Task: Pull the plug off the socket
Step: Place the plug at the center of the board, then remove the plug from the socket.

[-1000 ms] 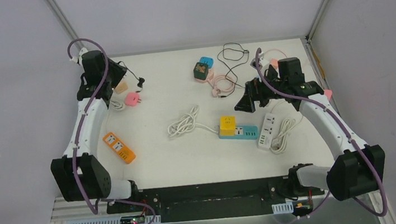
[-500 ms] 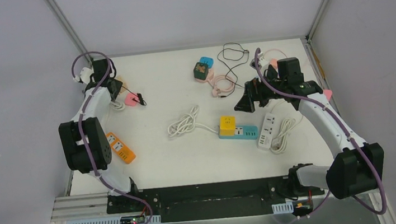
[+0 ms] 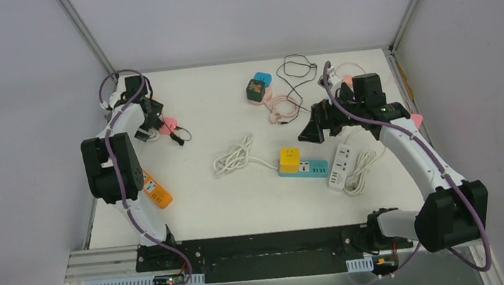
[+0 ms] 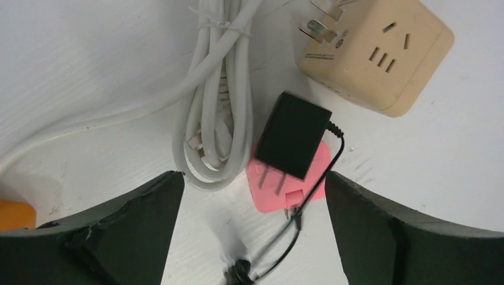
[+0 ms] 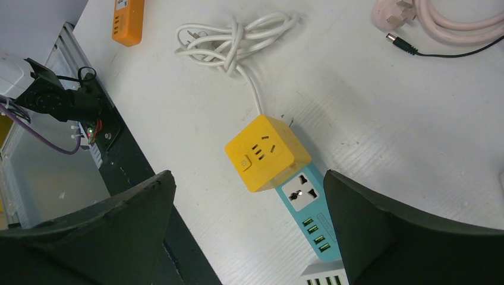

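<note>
The black plug point(image 4: 292, 142) lies loose on top of the pink socket point(image 4: 309, 184). Its two prongs are bare and out of the slots, and its thin black cord point(image 4: 297, 222) trails toward the camera. My left gripper point(image 4: 251, 178) hangs open just above them, holding nothing. In the top view the pink socket point(image 3: 169, 122) is at the table's back left, next to my left gripper point(image 3: 154, 122). My right gripper point(image 3: 311, 131) is open and empty, hovering over the yellow cube socket point(image 5: 267, 152) and teal power strip point(image 5: 309, 217).
A beige cube socket point(image 4: 375, 50) and a coiled white cable point(image 4: 217, 127) lie close to the pink socket. An orange strip point(image 3: 152, 187) lies front left, and a white strip point(image 3: 338, 166) by the teal one. Pink and black cables with dark cubes point(image 3: 257, 88) are at the back.
My left arm folded back and came down over the pink socket. Its jaws opened and let go of the black plug. The right arm stayed put.
</note>
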Action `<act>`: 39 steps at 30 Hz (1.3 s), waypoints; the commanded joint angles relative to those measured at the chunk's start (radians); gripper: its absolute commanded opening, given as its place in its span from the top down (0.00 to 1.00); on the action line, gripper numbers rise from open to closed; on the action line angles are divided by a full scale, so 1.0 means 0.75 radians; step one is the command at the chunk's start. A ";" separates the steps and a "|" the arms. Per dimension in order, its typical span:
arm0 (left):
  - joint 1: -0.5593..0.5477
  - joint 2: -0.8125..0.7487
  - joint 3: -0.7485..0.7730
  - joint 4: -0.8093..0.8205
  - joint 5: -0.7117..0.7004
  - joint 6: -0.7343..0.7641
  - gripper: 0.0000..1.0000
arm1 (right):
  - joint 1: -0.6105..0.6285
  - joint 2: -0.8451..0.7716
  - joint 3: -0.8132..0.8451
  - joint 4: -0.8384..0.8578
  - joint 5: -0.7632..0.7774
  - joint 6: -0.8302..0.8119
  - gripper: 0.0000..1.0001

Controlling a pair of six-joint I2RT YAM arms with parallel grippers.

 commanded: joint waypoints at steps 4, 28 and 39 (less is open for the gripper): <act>0.016 -0.161 0.052 -0.103 -0.027 -0.094 0.01 | 0.008 0.004 0.018 -0.001 0.013 -0.031 0.00; -0.186 -1.125 -0.645 0.153 0.176 -0.084 0.01 | -0.033 -0.101 0.070 -0.230 0.045 -0.386 0.00; -0.197 -1.466 -1.045 0.750 0.707 0.090 0.01 | -0.087 -0.146 0.020 -0.308 -0.192 -0.562 0.00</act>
